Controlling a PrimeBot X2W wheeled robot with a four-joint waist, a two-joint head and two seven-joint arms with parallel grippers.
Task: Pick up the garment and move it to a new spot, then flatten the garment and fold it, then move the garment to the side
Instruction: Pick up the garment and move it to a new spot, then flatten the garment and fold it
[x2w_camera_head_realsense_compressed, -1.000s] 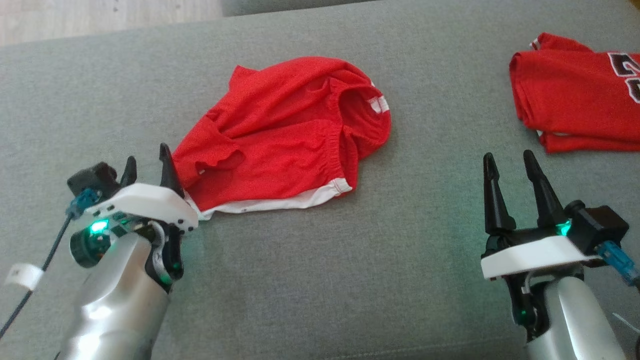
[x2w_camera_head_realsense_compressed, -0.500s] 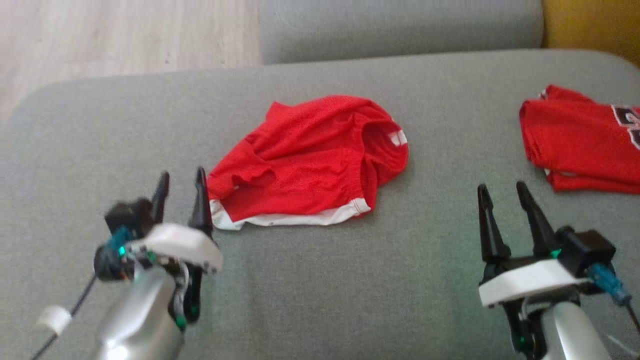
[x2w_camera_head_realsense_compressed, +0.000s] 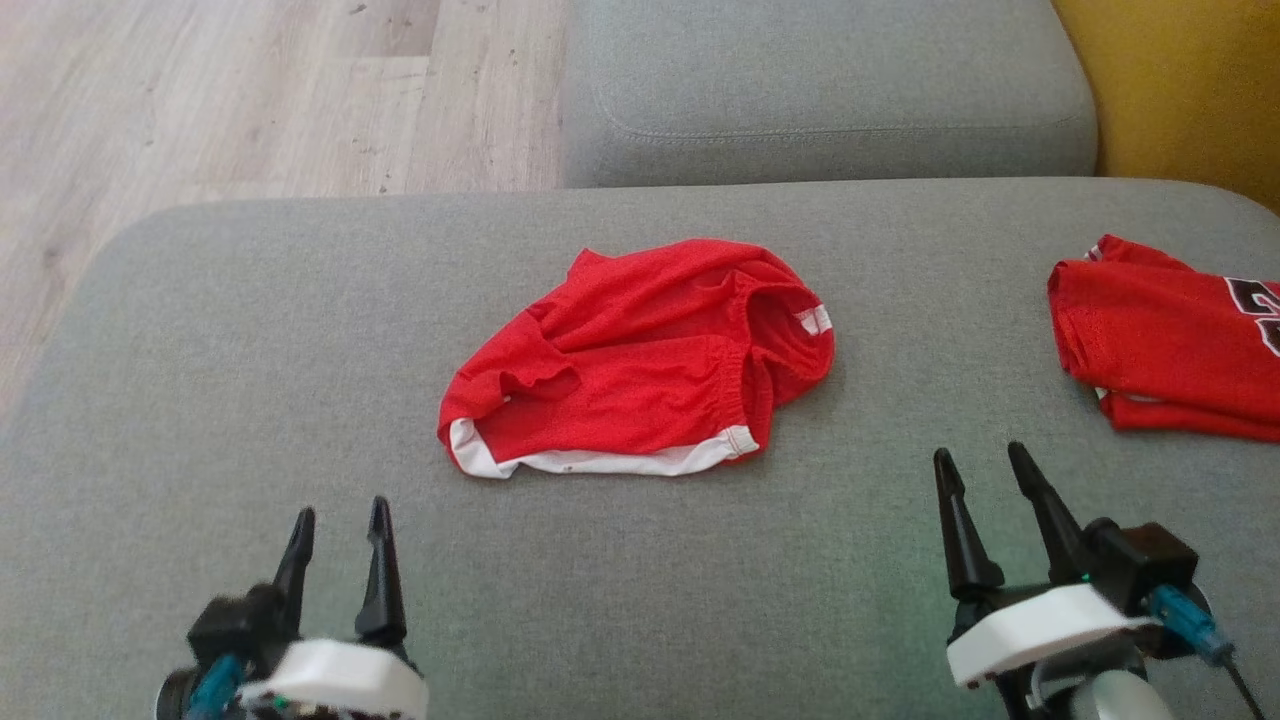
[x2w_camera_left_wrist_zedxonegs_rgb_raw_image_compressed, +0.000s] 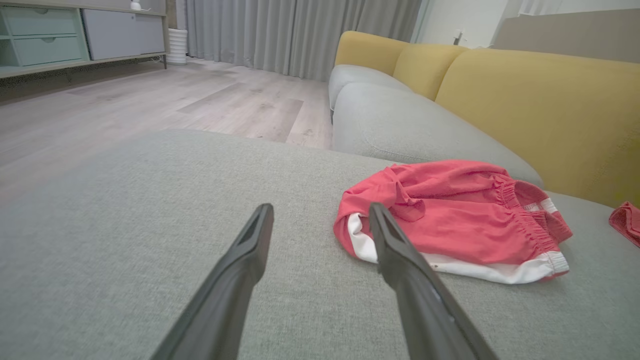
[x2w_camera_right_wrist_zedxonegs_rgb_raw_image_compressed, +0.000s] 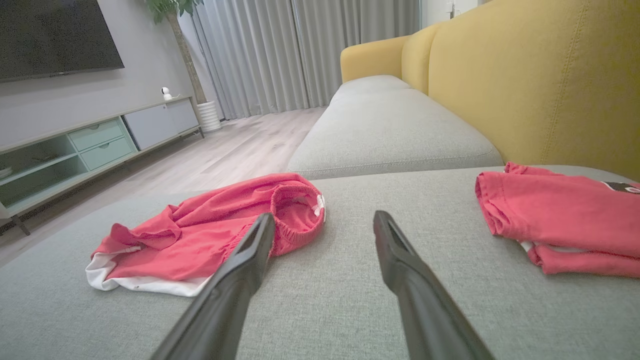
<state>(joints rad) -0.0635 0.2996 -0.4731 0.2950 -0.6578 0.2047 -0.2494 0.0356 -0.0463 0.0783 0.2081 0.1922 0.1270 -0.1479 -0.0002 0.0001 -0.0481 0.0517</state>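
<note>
The left end effector (x2w_camera_head_realsense_compressed: 341, 508) was released and empty, fingers spread, over the near part of the grey sofa cushion (x2w_camera_head_realsense_compressed: 230, 340). The right end effector (x2w_camera_head_realsense_compressed: 978, 452) was likewise released and empty. Beyond and between them the crumpled red shorts (x2w_camera_head_realsense_compressed: 640, 370) lay mid-cushion, with a folded red jersey (x2w_camera_head_realsense_compressed: 1160, 350) well apart to the right.

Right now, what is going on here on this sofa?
A two-armed robot faces a grey sofa. Red shorts lie crumpled in the middle, not yet folded. The left claw and right claw are open, empty and apart from them. A folded red shirt lies at the right.
</note>
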